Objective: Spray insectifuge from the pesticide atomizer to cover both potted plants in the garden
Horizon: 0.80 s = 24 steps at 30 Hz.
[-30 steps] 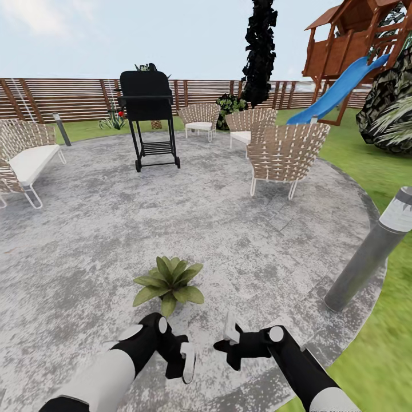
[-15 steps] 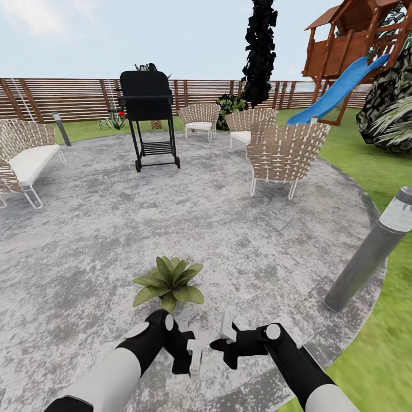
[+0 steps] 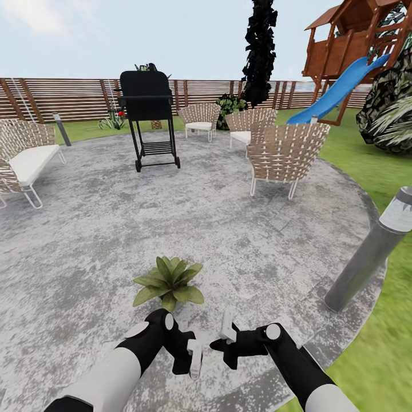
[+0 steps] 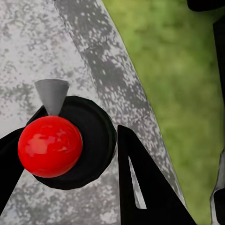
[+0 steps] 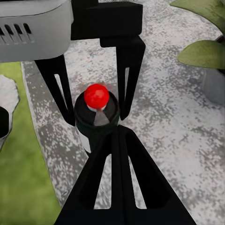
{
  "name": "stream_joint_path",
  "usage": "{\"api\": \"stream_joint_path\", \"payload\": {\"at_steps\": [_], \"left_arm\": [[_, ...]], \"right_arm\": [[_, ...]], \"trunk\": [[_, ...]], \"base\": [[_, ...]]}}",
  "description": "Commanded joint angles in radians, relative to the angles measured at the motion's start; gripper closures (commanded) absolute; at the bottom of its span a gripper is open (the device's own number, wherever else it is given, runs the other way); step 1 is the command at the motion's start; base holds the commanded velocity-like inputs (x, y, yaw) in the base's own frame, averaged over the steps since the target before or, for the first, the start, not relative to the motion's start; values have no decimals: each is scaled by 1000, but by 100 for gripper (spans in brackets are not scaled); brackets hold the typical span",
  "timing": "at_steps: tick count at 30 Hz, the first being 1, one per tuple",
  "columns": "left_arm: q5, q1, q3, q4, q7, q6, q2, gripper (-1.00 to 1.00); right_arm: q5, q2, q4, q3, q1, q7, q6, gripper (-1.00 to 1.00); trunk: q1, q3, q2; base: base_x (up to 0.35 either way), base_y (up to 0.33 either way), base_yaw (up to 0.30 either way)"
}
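Evidently the pick-up is done and the work is at the point of aiming. The slender pesticide atomizer (image 5: 97, 111), a black cap crowned by a red ball with a small grey nozzle, sits low and near in the scene, between the two arms and over the round grey speckled stone patio (image 3: 200, 217). The right claw (image 3: 226, 337) has its black fingers drawn into a closed wedge, and the sprayer's dark body with a white label shows behind them, but the claw is clenched on nothing. The left claw (image 3: 193, 357) straddles the cap with a finger at either side. In the left wrist view the cap (image 4: 70, 145) lies against one finger and just beside the other, so whether it is pinching cannot be told.

A small potted plant (image 3: 169, 281), a rosette of pointed green leaves, stands just beyond the claws towards the far side, slightly left. Green lawn (image 3: 389, 343) borders the patio to the right.

Probably the next move calls for turning the grey nozzle to face the leaves and then triggering the spray. A second plant has to be found afterwards.
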<state>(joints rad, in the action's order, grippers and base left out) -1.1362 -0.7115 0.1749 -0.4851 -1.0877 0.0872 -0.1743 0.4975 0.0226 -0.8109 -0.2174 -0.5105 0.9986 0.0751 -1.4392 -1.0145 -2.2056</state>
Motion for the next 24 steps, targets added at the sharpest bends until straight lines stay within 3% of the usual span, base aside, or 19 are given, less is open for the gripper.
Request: {"api": "stream_joint_path", "payload": {"at_steps": [1,5,10,24], "left_arm": [[-7,0,0,-1,-2,9,0,100],[-6,0,0,-1,-1,9,0,100],[47,0,0,-1,-3,15,0,100],[57,1,0,-1,-2,13,0,100]], "right_arm": [[10,0,-1,1,0,2,8,100],[10,0,-1,1,0,2,8,100],[10,0,-2,1,0,2,8,100],[10,0,-1,1,0,2,8,100]], "trunk": [[0,-1,0],[0,-1,0],[0,-1,0],[0,-1,0]], "base": [[0,0,0],[0,0,0],[0,0,0],[0,0,0]]}}
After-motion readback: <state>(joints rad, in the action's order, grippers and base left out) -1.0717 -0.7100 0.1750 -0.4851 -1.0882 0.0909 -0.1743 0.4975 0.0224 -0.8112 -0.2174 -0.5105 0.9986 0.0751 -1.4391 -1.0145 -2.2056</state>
